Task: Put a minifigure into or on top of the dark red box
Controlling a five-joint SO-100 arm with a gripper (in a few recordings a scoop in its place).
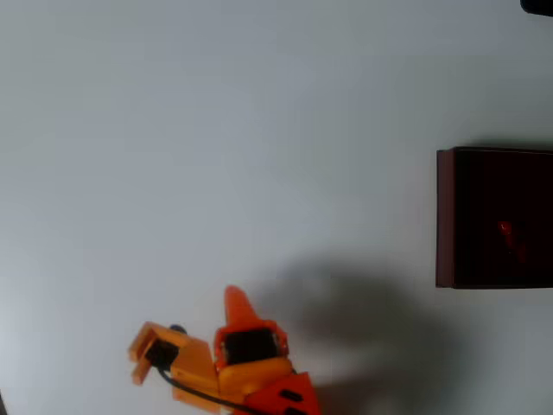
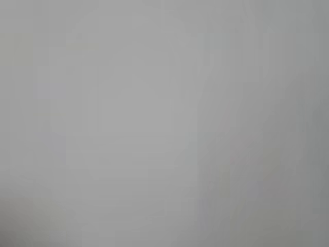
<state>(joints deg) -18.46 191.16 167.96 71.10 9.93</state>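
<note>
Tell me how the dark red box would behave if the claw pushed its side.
The dark red box looks thin-walled and open-topped, so probably light and stiff. On the smooth white table it would likely slide rather than tip, being wide and flat-bottomed.

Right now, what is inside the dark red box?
In the overhead view, a small red shape, probably the minifigure, lies inside the dark red box. The interior is very dark and the picture's right edge cuts the box off, so nothing more can be told.

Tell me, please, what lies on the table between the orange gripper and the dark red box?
Nothing: in the overhead view, bare white table, crossed by the arm's shadow, separates the gripper from the dark red box.
</note>
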